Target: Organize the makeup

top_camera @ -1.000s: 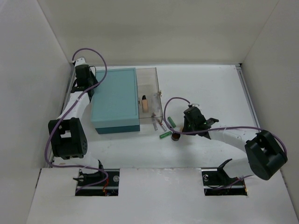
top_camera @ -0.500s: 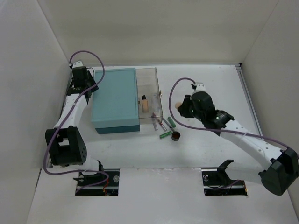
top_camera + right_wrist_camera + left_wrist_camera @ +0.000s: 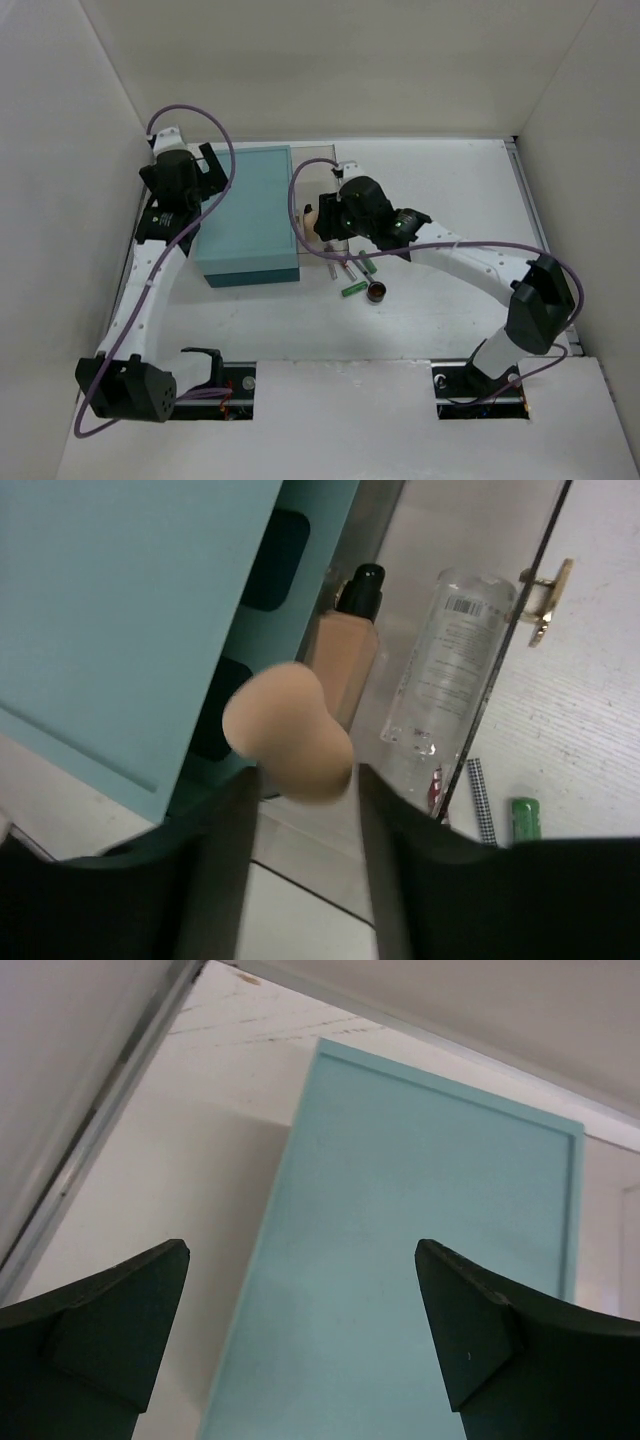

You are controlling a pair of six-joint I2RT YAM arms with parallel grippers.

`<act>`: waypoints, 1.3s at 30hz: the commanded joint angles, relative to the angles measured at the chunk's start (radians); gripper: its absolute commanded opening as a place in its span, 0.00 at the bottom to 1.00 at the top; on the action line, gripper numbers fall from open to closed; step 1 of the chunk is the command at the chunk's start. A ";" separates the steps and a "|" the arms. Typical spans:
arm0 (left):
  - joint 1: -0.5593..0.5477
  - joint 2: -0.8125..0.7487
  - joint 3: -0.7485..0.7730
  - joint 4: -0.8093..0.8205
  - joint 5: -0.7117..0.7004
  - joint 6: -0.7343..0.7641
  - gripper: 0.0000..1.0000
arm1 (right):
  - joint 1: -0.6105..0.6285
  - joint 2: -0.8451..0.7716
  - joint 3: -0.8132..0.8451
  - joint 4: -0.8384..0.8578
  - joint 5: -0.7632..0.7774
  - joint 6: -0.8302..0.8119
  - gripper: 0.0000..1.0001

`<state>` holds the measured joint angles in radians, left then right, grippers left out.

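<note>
My right gripper (image 3: 305, 780) hangs over the clear compartment (image 3: 322, 175) beside the teal box (image 3: 248, 215). Its jaws stand apart, with the peach sponge (image 3: 288, 730) round and unsqueezed at their tips. Below lie a beige bottle with a black cap (image 3: 345, 655) and a clear bottle (image 3: 448, 670). On the table outside lie green tubes (image 3: 354, 288), thin pencils (image 3: 340, 268) and a round brown piece (image 3: 377, 292). My left gripper (image 3: 303, 1250) is wide open above the teal box's lid (image 3: 420, 1260), holding nothing.
The clear compartment's front wall has a small gold latch (image 3: 547, 600). White walls enclose the table on the left, back and right. The right arm (image 3: 470, 260) stretches across the table above the loose makeup.
The right arm swung left from the loose makeup to the clear compartment, carrying the sponge, and its jaws have parted. The left gripper has opened wide over the teal box.
</note>
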<state>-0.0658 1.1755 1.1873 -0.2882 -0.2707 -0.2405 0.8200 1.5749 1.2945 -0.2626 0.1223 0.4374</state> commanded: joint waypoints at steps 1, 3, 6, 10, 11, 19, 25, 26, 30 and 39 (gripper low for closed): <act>-0.087 -0.057 -0.064 -0.034 -0.045 -0.028 1.00 | 0.005 0.002 0.061 0.020 -0.012 -0.023 0.61; -0.133 -0.066 -0.066 -0.049 -0.056 -0.029 1.00 | 0.005 -0.003 0.063 0.019 -0.012 -0.023 0.71; -0.189 -0.082 -0.043 -0.058 -0.067 -0.025 1.00 | 0.001 -0.056 0.046 0.023 -0.021 -0.023 0.83; -0.306 -0.111 -0.014 -0.048 -0.065 -0.026 1.00 | -0.044 -0.191 -0.026 0.026 -0.006 -0.011 0.90; -0.341 -0.112 -0.009 -0.046 -0.065 -0.026 1.00 | -0.060 -0.222 -0.047 0.026 -0.001 -0.006 0.96; -0.861 0.064 0.057 -0.034 -0.079 -0.025 1.00 | -0.365 -0.535 -0.316 -0.081 0.043 0.086 1.00; -1.105 0.333 0.173 -0.080 -0.097 -0.040 1.00 | -0.555 -0.694 -0.446 -0.156 0.050 0.127 1.00; -1.133 0.378 0.198 -0.086 -0.091 -0.045 1.00 | -0.584 -0.726 -0.464 -0.158 0.050 0.130 1.00; -1.182 0.544 0.279 -0.100 -0.044 -0.062 1.00 | -0.681 -0.837 -0.506 -0.165 0.033 0.142 1.00; -1.151 0.745 0.330 -0.132 0.044 -0.118 0.90 | -0.713 -0.882 -0.532 -0.191 0.013 0.153 1.00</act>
<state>-1.2304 1.9285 1.4918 -0.3744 -0.2111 -0.3286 0.1055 0.7052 0.7734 -0.4606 0.1524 0.5800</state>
